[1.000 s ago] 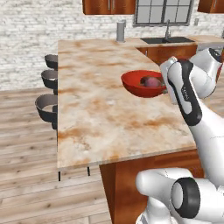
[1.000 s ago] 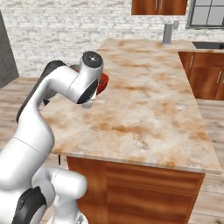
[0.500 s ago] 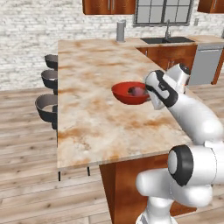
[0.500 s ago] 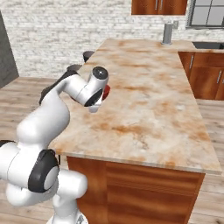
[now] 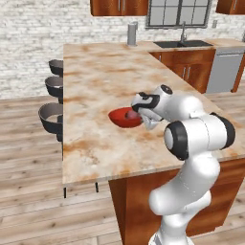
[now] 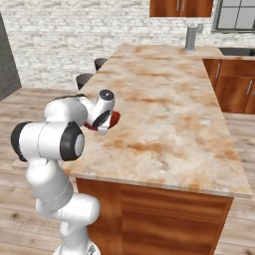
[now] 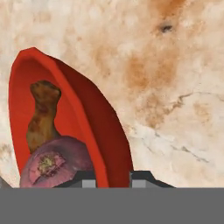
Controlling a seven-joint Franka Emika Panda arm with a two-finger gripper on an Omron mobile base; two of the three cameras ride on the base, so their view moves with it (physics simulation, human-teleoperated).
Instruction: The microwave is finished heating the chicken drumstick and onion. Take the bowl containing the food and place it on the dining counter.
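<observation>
Hand view is showing us the bowl (image 7: 65,113) up close, with our two finger tips sitting either side of its rim, one inside and one outside, so we are judging the gripper (image 7: 113,178) to be pinching that rim with only the wall's thickness between the pads. Inside, the chicken drumstick (image 7: 41,116) is lying along the wall and the onion (image 7: 54,166) is resting against it near our fingers. In the left base view the bowl (image 5: 125,117) is sitting low over the dining counter (image 5: 95,86), toward the edge nearest the robot and about midway between the stool side and the robot's side; we cannot tell whether it is touching the stone or hanging just above it. The gripper (image 5: 140,112) is gripping its right rim there. In the right base view the bowl (image 6: 114,118) is peeking out behind the hand. We are expecting the bowl to be stiff, light and glossy, so slippery at a one-sided rim hold; the round onion may roll if we are tilting it.
</observation>
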